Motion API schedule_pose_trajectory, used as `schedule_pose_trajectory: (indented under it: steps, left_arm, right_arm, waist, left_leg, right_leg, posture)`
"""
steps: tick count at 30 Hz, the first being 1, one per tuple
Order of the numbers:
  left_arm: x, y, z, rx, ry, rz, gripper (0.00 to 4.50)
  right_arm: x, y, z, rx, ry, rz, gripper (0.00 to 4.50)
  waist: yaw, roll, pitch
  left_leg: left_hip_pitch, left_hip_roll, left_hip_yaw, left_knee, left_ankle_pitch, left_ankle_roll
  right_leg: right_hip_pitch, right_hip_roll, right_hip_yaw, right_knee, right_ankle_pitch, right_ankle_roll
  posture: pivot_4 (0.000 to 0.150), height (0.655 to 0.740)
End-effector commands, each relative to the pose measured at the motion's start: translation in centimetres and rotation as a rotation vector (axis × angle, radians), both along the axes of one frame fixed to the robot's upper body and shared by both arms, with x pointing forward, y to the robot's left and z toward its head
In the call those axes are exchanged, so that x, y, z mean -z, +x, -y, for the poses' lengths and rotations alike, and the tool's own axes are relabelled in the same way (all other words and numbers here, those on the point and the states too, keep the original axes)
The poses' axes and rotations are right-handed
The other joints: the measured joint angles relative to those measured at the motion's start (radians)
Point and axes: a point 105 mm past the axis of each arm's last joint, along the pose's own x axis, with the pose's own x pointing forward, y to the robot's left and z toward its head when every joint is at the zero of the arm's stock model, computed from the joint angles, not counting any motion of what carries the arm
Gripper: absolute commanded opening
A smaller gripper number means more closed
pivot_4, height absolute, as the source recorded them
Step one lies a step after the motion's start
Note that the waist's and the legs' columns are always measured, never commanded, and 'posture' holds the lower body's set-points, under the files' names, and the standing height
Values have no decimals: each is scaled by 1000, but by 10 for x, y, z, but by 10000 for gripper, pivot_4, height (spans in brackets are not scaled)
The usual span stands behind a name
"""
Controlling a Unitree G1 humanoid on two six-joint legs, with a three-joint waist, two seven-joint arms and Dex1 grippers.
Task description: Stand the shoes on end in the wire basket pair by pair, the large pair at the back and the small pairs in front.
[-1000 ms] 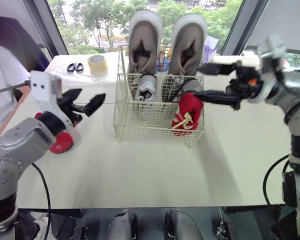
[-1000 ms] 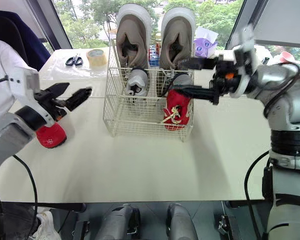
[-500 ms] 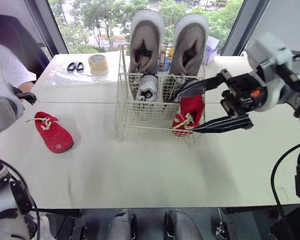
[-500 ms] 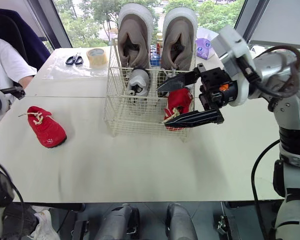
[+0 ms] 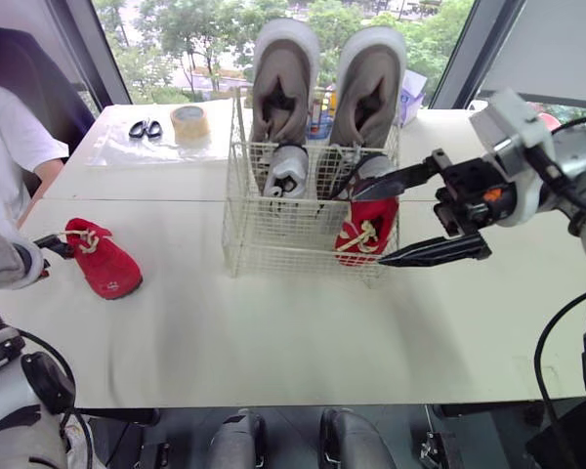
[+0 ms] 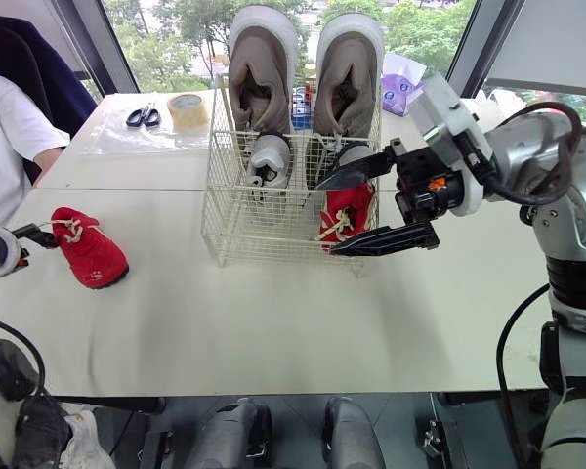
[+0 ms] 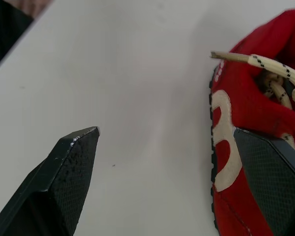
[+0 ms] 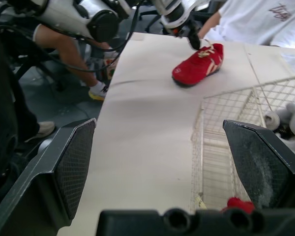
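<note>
Over to the wire basket [image 5: 283,249] in the middle of the table [image 5: 273,332]: large brown pair [image 5: 281,78] up on end along the back, rising high above the rim. Just in front of those, a small grey pair [image 5: 289,168], also on end. Front right, a standing red shoe [image 5: 366,230], laces facing forward, close against the wire.

Right gripper [image 8: 158,125] hovering at that front right corner, jaws spread wide, pinching nothing. One finger up near the rim, the other low by the basket's foot. Contact with the wire or the shoe impossible to call from here.

Far left now: loose red shoe [image 5: 105,259] lying on its sole on the bare table, well apart from the basket, cream laces trailing. Left gripper [image 7: 165,132] right at the laced end, jaws spread as well, one finger [image 7: 270,172] over the red upper, the other over bare tabletop. No grip on it; touching or not, cannot tell.

At the back left of the table, scissors [image 5: 146,129] and a tape roll [image 5: 190,122] side by side. Person in a white shirt [image 5: 10,137] at the left edge.
</note>
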Motion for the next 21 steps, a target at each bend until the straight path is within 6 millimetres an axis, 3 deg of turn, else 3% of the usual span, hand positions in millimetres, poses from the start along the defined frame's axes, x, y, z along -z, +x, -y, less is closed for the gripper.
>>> schedule_pose_trajectory:
  steps: [1, 4, 9, 10, 15, 18, 21]
  left_arm:
    - [5, 9, -2, 39, 18, -20, 39698]
    - [12, 16, -5, 62, 32, -39, 28283]
    - [21, 20, -4, 81, 22, -61, 2786]
    - [20, 21, -4, 85, 20, -57, 542]
    - [-3, 20, -10, 56, 45, 27, 542]
    - [-55, 19, -17, -9, 150, 188, 542]
    - [-96, 15, -12, -38, 251, 323, 542]
  right_arm:
    - [-14, -7, 3, 18, 32, 70, 45000]
    - [-13, -8, 3, 33, 40, 69, 45000]
    - [-11, -6, 6, 69, 46, 71, 45000]
    - [-11, -6, 7, 73, 46, 70, 45000]
    - [-10, -3, 7, 80, 46, 66, 45000]
    - [-10, 2, 9, 87, 45, 66, 45000]
    - [-12, 5, 10, 89, 49, 64, 45000]
  waist:
    - [1, 0, 0]
    - [0, 0, 0]
    - [-2, 0, 0]
    - [-2, 0, 0]
    - [-2, 0, 0]
    - [-3, -1, 0]
    - [0, -3, 1]
  left_leg:
    - [0, 0, 0, 0, 0, 0]
    - [-1, 0, 0, 0, 0, 0]
    - [-2, 0, 0, -1, 0, 0]
    - [-2, 0, 0, -1, 0, 0]
    - [-3, 0, 0, -1, 0, 0]
    - [-4, 0, 0, -1, 0, 0]
    - [-7, 0, -1, 0, 0, 0]
  right_leg:
    - [0, 0, 0, 0, 0, 0]
    - [-2, -1, 0, 0, 0, -1]
    - [-3, -2, 0, 0, 1, -1]
    - [-4, -2, 0, 0, 1, -1]
    - [-5, -2, 1, 1, 1, -1]
    - [-7, -2, 1, 1, 1, -2]
    - [-8, -2, 1, 1, 2, -2]
  posture:
    - [1500, 7400]
    - [1500, 7400]
    - [1500, 7400]
    - [1500, 7400]
    - [1500, 7400]
    - [1500, 7400]
    - [1500, 7400]
